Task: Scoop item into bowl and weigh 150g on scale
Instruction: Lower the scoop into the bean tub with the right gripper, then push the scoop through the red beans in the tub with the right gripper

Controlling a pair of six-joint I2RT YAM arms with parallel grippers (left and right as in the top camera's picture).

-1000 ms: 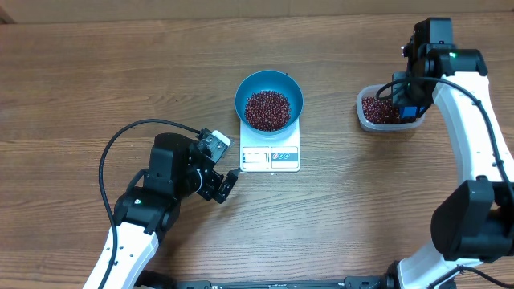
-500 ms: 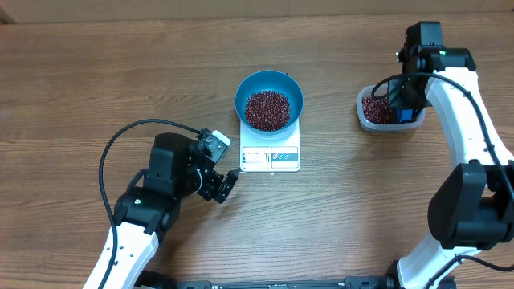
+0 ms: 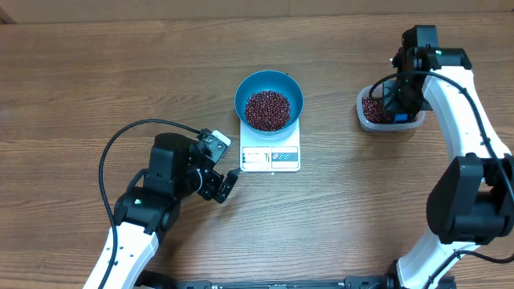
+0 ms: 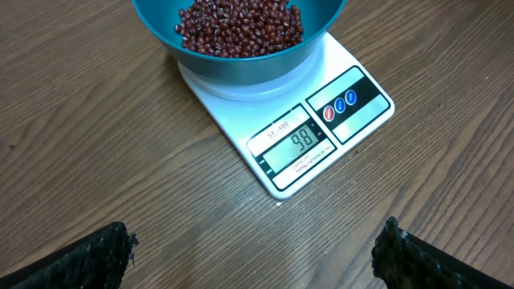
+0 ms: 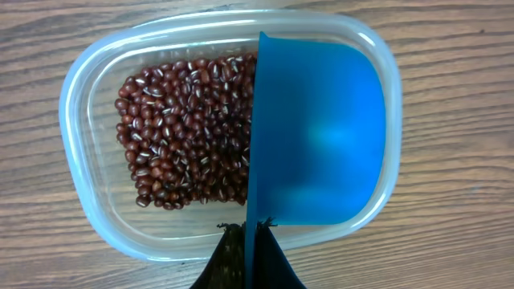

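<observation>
Both jaws of the left gripper stand wide apart at lower left, holding nothing, near the scale's corner; at centre the white scale carries the blue bowl, a heap of red beans inside, its display showing 98; at upper right the right gripper is clamped on a blue scoop inside the clear tub, more beans beside it.

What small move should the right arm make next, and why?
Probably dip the scoop down into the beans in the tub to load it. The right tool is shut on the scoop, which hangs over the tub and looks empty. The scale under the bowl reads 98, short of 150, so more is likely needed.
</observation>
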